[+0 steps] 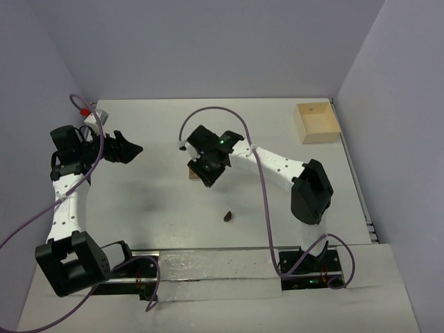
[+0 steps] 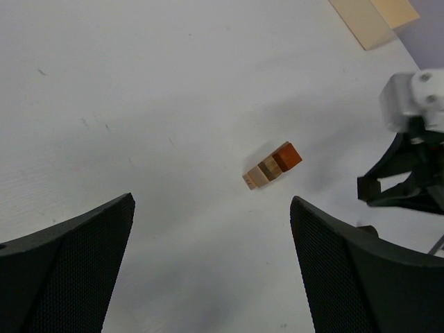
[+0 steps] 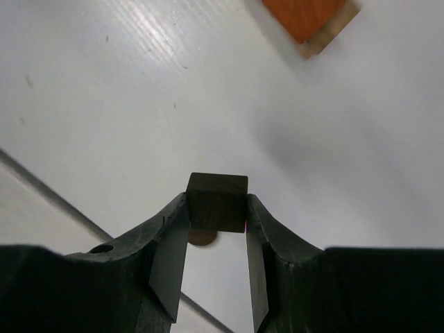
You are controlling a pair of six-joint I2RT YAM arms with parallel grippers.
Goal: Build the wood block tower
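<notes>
The small block stack stands on the white table: a light tan piece, a brown piece, then an orange-brown piece. In the top view it peeks out just left of my right gripper. The right wrist view shows its orange top at the upper edge. My right gripper is shut on a dark brown cube, held above the table beside the stack. A small rounded brown piece lies on the table, also seen under the cube. My left gripper is open and empty, well left of the stack.
A pale square wooden box sits at the back right, and its corner shows in the left wrist view. A white and red part of my left arm shows at the back left. Purple cables hang from both arms.
</notes>
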